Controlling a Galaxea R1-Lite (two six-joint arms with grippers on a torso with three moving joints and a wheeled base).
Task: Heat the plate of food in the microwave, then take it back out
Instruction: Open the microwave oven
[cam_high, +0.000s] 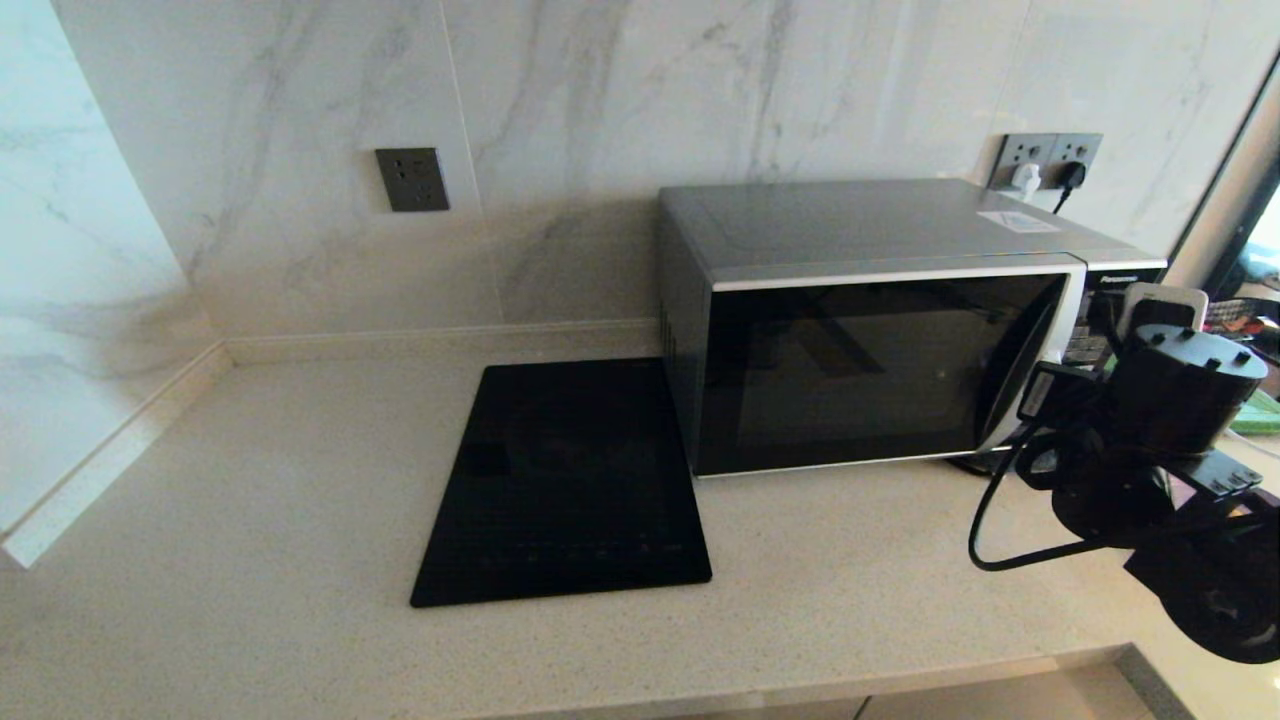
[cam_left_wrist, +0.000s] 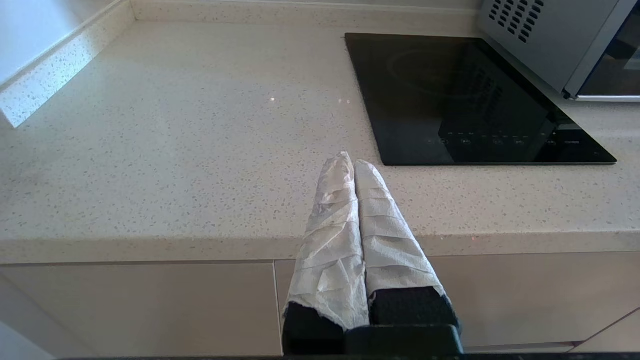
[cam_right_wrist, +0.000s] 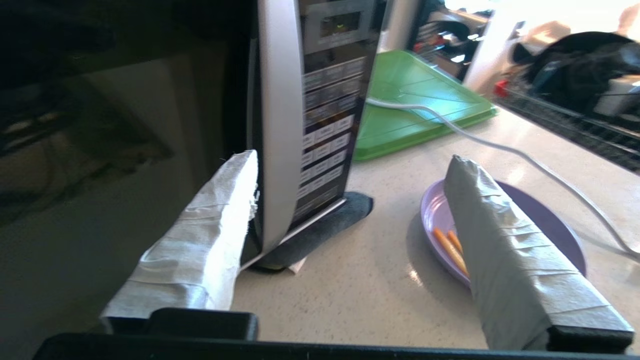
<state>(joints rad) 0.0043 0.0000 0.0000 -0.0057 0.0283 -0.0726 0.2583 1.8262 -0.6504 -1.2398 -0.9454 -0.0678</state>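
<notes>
Right gripper (cam_right_wrist: 350, 175) is closest to the lens: fingers spread wide, one wrapped finger (cam_right_wrist: 200, 250) right against the microwave's curved silver handle (cam_right_wrist: 280, 125), the other out over the plate of food (cam_right_wrist: 505, 235). I read that as lining up to hook the handle and pull the door; nothing is gripped yet. Can't tell if the near finger actually touches the handle or sits just beside it.

Plate is on the counter (cam_right_wrist: 380, 280), just off the microwave's front right corner, beside the button panel (cam_right_wrist: 325, 130). It holds a few thin orange sticks (cam_right_wrist: 450, 247); the far finger hides the rest of its contents. Plate is not inside yet, so heating hasn't started by my read.

Microwave (cam_high: 880, 330) sits against the back wall, toward the counter's right end, door shut, dark glass showing nothing inside that I can make out.

Behind the plate, a green board (cam_right_wrist: 415, 100) lies flat on the counter with a white cable (cam_right_wrist: 500, 145) running across it and past the plate. Worth watching that cable when the plate gets lifted.

Black cooktop (cam_high: 570, 480) lies flat just left of the microwave.

Left gripper (cam_left_wrist: 352, 165) is parked off the counter's front edge, fingers pressed together, holding nothing.
</notes>
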